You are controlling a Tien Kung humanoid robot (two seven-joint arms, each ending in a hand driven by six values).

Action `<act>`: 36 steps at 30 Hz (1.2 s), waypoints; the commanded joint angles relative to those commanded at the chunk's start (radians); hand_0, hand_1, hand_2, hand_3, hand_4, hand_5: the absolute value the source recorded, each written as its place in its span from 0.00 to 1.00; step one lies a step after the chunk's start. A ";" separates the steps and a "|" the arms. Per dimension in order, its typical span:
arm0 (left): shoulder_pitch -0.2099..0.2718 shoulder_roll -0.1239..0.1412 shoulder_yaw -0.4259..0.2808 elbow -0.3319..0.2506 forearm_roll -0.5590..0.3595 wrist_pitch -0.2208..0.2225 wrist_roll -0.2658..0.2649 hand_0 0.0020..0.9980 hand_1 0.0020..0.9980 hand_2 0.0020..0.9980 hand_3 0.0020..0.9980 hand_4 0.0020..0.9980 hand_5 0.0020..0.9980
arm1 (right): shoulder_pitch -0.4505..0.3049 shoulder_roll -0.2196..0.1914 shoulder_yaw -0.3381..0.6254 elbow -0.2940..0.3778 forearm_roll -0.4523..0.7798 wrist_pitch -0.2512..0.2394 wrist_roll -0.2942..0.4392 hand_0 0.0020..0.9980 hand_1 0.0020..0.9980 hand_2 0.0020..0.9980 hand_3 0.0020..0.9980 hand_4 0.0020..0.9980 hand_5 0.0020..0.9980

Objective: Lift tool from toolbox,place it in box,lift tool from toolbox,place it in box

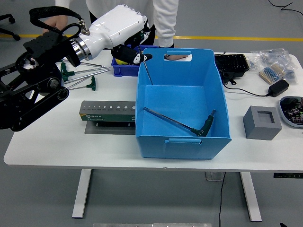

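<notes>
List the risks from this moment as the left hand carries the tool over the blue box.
The left hand holds the thin tool only at its top, hanging over the blue box's far left corner; a slip could drop it on the rim or outside. Released from this height, it may strike the T-handle wrench already inside. A person's hand at the far handle slot is close.

blue box (182, 127) | white table (61, 142) | green-handled tool (179, 123) | grey block (262, 122) | yellow ball (121, 61)
</notes>
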 joint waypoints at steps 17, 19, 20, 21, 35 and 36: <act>-0.003 -0.082 0.230 0.093 -0.118 -0.016 -0.041 0.44 0.44 0.52 0.54 0.91 0.45 | 0.007 -0.002 -0.005 0.000 0.006 0.000 0.001 0.71 0.70 0.76 0.68 0.93 0.80; -0.001 -0.083 0.230 0.108 -0.139 -0.030 -0.043 0.44 0.44 0.52 0.54 0.91 0.45 | 0.007 -0.002 -0.005 0.000 0.006 0.000 0.001 0.71 0.70 0.76 0.68 0.93 0.80; 0.000 -0.082 0.230 0.113 -0.149 -0.036 -0.044 0.44 0.44 0.52 0.54 0.91 0.45 | 0.007 -0.003 -0.006 0.000 0.006 0.000 0.002 0.71 0.70 0.76 0.68 0.93 0.80; 0.000 -0.082 0.229 0.116 -0.155 -0.039 -0.044 0.44 0.44 0.52 0.54 0.91 0.45 | 0.007 -0.003 -0.006 0.000 0.007 0.000 0.002 0.71 0.70 0.76 0.68 0.93 0.80; 0.018 -0.073 0.191 0.126 -0.221 -0.037 -0.066 0.68 0.75 0.90 0.80 0.94 0.53 | 0.006 -0.002 -0.003 -0.001 0.002 0.001 0.000 0.71 0.70 0.76 0.68 0.93 0.81; 0.020 -0.072 0.186 0.127 -0.221 -0.042 -0.062 0.72 0.79 0.97 0.83 0.95 0.56 | 0.006 -0.002 -0.003 -0.001 0.001 0.001 0.000 0.71 0.70 0.76 0.68 0.93 0.81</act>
